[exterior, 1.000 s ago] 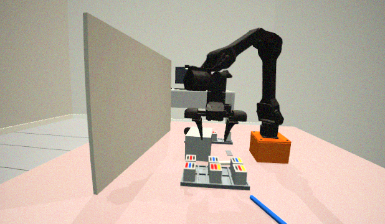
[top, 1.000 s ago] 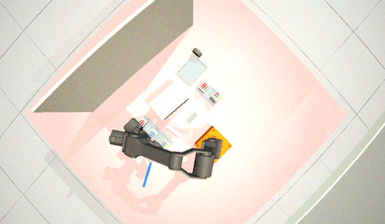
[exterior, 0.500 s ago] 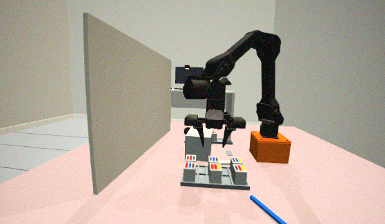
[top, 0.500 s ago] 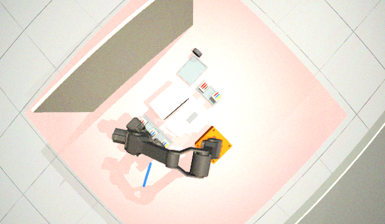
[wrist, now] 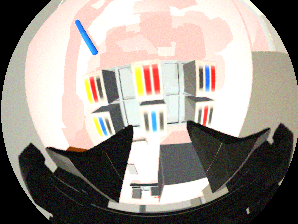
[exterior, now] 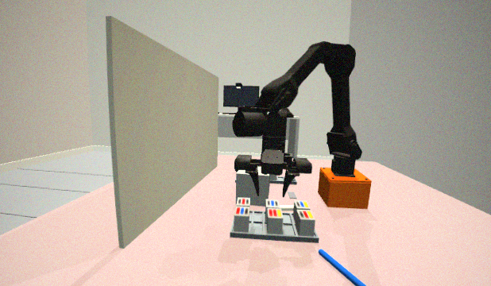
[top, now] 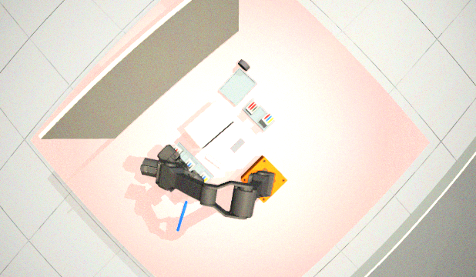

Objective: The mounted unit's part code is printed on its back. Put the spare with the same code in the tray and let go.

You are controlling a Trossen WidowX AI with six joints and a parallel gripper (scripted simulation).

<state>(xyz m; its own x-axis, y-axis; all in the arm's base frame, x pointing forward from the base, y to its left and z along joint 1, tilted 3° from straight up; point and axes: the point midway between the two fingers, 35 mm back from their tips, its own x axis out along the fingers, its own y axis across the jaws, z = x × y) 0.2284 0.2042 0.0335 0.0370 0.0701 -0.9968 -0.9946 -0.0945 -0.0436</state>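
My gripper (exterior: 271, 195) (wrist: 160, 127) is partly open and empty, above the back middle of the spares rack (exterior: 274, 237) (wrist: 127, 82). Its fingertips stand either side of, and a little above, the dark-blue-dark striped spare (exterior: 272, 203) (wrist: 153, 120). Several grey spares stand in two rows, including a red-red-yellow one (exterior: 274, 218) (wrist: 147, 80) and a red-blue-dark one (exterior: 241, 218) (wrist: 206, 78). The mounted unit, a grey box (exterior: 252, 188) (top: 209, 127), stands behind the rack; no code shows on it. The pale tray (top: 237, 87) lies beyond it, with nothing in it.
A tall panel (top: 145, 77) (exterior: 162, 139) stands along one side. A blue rod (top: 182, 216) (exterior: 341, 268) (wrist: 86, 37) lies near the rack. A small holder (top: 258, 112) with striped blocks and a dark round object (top: 243, 65) are near the tray. The arm stands on an orange base (top: 278, 179) (exterior: 345, 195).
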